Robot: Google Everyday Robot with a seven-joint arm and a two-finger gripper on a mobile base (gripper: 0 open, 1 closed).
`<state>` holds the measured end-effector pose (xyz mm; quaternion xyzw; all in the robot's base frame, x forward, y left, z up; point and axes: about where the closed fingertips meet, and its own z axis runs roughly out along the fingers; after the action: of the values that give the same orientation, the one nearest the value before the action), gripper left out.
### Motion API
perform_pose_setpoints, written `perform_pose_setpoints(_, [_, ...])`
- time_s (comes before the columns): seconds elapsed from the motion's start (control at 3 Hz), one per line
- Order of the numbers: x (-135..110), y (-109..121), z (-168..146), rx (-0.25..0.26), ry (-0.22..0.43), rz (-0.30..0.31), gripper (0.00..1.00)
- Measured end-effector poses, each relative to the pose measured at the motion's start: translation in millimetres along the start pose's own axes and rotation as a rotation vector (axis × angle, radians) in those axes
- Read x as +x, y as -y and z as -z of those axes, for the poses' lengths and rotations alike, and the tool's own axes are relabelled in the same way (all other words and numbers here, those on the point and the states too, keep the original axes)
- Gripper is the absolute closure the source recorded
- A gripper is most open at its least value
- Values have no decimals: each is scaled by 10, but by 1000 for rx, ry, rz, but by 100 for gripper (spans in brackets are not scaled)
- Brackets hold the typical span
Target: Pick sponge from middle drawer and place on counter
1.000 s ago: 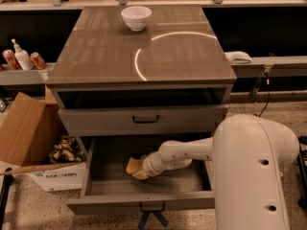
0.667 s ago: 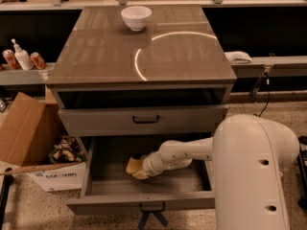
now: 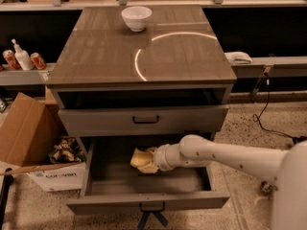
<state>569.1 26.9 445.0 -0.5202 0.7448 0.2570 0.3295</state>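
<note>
Sponge: the pale-yellow sponge (image 3: 140, 161) lies in the open middle drawer (image 3: 144, 201), toward the back and left of centre; it looks bunched up against the gripper
Gripper: the gripper (image 3: 152, 158) is down inside the drawer, touching the sponge's right side; it is clamped on the sponge
Risk 1: a shallow bite on soft foam; if only a corner is caught, I would expect the sponge to slip out on the lift and drop back into the drawer
Risk 2: the upper drawer front (image 3: 144, 120) sits close above the wrist; a straight pull upward could knock the arm or the sponge against it; out toward the drawer's front first, then up, looks the safer way
Risk 3: the counter (image 3: 105, 56) carries 1 white bowl (image 3: 136, 18) near its far edge; this is a small worry unless the arm overreaches when setting down
Arm pose: the white arm (image 3: 225, 155) comes in from the right, low and nearly level, sloping slightly down to the left; the forearm crosses over the drawer's right wall
Stage: my guess is the grasp itself; lifting and placing are not yet done
</note>
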Motion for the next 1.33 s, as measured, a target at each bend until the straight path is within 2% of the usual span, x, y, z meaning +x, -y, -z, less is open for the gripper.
perform_pose_setpoints(0.33, [81,78,274,42,26,-31,100])
perform_pose_setpoints(0.67, [81,77,276,42,26,-31,100])
perform_pose_setpoints(1.0, [61,-30,410,49,40,-33,100])
perform_pose_setpoints(1.33, [221,48,761,70,77,-4,100])
